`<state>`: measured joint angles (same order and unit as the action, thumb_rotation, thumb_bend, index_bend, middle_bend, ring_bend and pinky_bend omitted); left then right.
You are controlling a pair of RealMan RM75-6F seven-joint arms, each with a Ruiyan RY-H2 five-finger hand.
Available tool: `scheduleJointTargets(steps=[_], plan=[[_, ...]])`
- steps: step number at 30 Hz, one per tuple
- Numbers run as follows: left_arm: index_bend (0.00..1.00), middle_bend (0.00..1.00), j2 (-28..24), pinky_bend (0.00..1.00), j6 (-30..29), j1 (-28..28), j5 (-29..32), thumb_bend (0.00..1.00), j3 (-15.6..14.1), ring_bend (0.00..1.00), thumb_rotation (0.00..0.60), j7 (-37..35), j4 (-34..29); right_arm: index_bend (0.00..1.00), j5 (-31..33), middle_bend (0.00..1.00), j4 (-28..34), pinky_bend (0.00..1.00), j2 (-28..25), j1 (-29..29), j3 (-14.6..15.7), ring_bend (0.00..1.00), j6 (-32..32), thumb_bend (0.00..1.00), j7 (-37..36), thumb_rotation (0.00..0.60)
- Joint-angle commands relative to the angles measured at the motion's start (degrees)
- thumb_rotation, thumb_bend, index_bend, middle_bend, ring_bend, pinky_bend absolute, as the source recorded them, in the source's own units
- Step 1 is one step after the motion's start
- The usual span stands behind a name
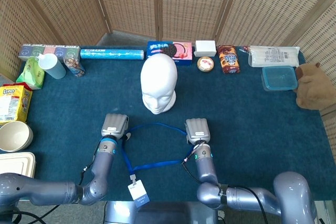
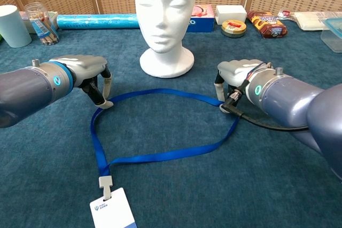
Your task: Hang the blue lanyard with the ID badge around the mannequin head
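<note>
The blue lanyard (image 2: 160, 156) lies flat in a loop on the cloth, and its ID badge (image 2: 112, 212) rests near the front edge. The white mannequin head (image 2: 164, 14) stands upright just behind the loop. My left hand (image 2: 88, 70) hangs over the loop's left bend. Two of its fingertips (image 2: 106, 103) come together on the strap. My right hand (image 2: 240, 73) is at the loop's right end with fingertips (image 2: 223, 105) down on the strap. The palm hides whether it grips. The head view shows the left hand (image 1: 115, 125) and the right hand (image 1: 197, 129) on either side of the lanyard (image 1: 152, 164).
A blue roll (image 1: 112, 54), snack boxes (image 1: 169, 52) and a tin (image 1: 205, 64) line the back edge. A cup (image 1: 51, 66) and packets stand at the far left, with bowls (image 1: 14, 136) below them. A blue lidded tub (image 1: 279, 78) and a plush toy (image 1: 314, 85) are at the right.
</note>
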<state>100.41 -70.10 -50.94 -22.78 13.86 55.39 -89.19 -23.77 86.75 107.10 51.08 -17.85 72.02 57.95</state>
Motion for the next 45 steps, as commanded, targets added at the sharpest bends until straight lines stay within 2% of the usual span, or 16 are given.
scheduleJointTargets(steps=[1,19,34,45], plan=[[0.56,1.00,0.00,1.00,0.05,-0.09,0.27,0.31,0.01,1.00,0.514,0.06,0.18,0.60,0.10,0.97,0.05,1.00,-0.12,0.03,-0.07,1.00,-0.01,0.45,-0.12,0.600],[0.56,1.00,0.40,1.00,-0.10,-0.91,2.23,0.36,0.03,1.00,0.513,1.21,0.63,0.60,1.44,0.97,0.50,1.00,-0.90,0.02,-0.18,1.00,-0.37,0.46,-0.88,0.600],[0.59,1.00,0.78,1.00,-0.55,-1.23,3.44,0.44,0.13,1.00,0.516,1.75,1.09,0.60,2.22,0.97,0.41,1.00,-1.18,0.20,-0.09,1.00,-0.70,0.46,-1.44,0.600],[0.64,1.00,-2.19,1.00,-1.48,1.16,-0.23,0.45,-0.04,1.00,0.515,-2.68,-1.37,0.61,0.35,0.97,3.84,1.00,-2.94,-1.04,0.27,1.00,-0.52,0.46,-4.33,0.600]])
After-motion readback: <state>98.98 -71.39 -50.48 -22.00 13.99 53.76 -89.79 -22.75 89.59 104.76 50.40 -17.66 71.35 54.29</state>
